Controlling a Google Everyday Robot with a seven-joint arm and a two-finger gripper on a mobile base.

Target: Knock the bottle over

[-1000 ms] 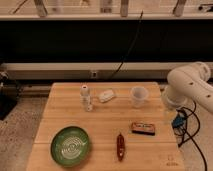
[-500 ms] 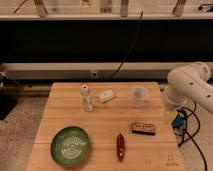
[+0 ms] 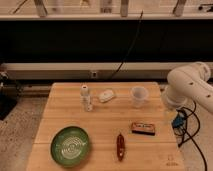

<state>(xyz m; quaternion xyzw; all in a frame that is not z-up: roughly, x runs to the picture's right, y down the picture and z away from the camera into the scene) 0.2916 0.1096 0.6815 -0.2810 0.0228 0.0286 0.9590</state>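
The bottle (image 3: 86, 97) is slim and white with a rounded cap. It stands upright on the wooden table (image 3: 105, 120), at the back left of centre. My white arm (image 3: 190, 87) comes in from the right. Its gripper (image 3: 171, 118) hangs in the air by the table's right edge, far to the right of the bottle and touching none of the objects.
A small white lumpy object (image 3: 106, 95) lies just right of the bottle. A clear plastic cup (image 3: 139, 96) stands further right. A green plate (image 3: 70, 146) sits front left, a reddish-brown oblong thing (image 3: 120, 146) front centre, and a brown packet (image 3: 144, 128) at right. Cables hang beside the table's right edge.
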